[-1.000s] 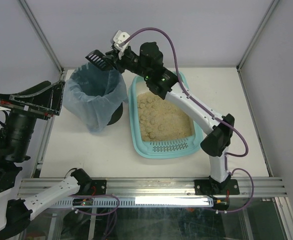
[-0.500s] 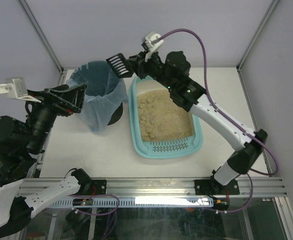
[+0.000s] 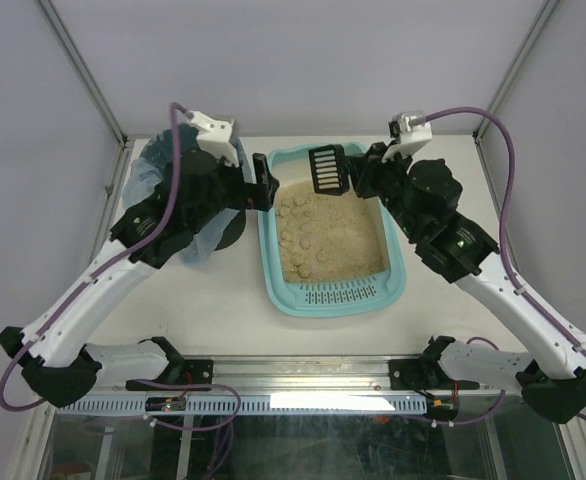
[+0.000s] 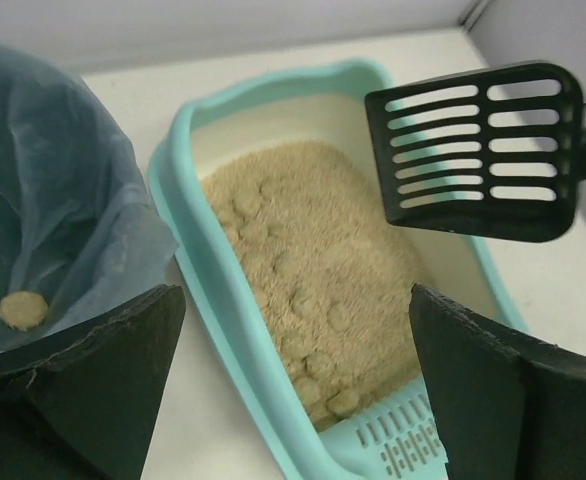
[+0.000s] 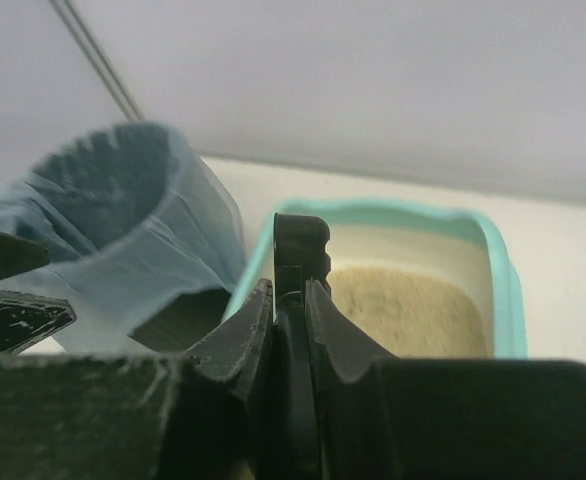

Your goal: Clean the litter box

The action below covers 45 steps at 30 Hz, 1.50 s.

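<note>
While my right gripper pinches the black scoop by its handle, the slotted blade hangs empty just ahead, over the litter box's far end. My left gripper gapes wide beside the box's rim. One clump lies in the lined bin just left of it; many clumps dot the litter, so most scooping seems left. That arm crowds the bin.

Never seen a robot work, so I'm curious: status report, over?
Right hand shut on scoop over litter box. Left hand open, empty, by bin. Clumps inside. Left hand may crowd bin route.
</note>
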Motion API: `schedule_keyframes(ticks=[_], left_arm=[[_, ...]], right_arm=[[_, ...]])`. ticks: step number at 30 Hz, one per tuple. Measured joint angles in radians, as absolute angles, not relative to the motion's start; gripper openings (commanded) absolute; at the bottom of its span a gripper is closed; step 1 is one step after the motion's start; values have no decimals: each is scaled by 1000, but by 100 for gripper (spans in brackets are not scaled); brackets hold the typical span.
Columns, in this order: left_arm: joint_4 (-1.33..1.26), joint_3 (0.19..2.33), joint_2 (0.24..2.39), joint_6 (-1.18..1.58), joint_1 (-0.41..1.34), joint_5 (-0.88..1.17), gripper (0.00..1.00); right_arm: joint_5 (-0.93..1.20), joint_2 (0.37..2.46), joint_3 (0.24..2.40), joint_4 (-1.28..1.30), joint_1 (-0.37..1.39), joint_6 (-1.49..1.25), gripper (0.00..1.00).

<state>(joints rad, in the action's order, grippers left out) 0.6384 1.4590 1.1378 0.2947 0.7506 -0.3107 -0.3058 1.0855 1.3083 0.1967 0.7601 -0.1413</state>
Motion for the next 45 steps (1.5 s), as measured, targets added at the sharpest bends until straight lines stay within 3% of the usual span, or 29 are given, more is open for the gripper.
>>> schedule_keyframes(ticks=[9, 16, 25, 33, 45], left_arm=[[683, 1380, 1318, 319, 751, -289, 96], [685, 1317, 1410, 375, 751, -319, 90], [654, 1288, 1502, 386, 751, -384, 82], [616, 1263, 1559, 381, 751, -419, 66], [574, 1297, 1642, 333, 738, -429, 59]], right_arm=[[-404, 1044, 1128, 413, 755, -293, 0], [-448, 1068, 1107, 519, 733, -351, 0], [-560, 1232, 1204, 633, 719, -330, 0], [-586, 1330, 1232, 657, 678, -308, 0], [-533, 1495, 1338, 659, 590, -296, 0]])
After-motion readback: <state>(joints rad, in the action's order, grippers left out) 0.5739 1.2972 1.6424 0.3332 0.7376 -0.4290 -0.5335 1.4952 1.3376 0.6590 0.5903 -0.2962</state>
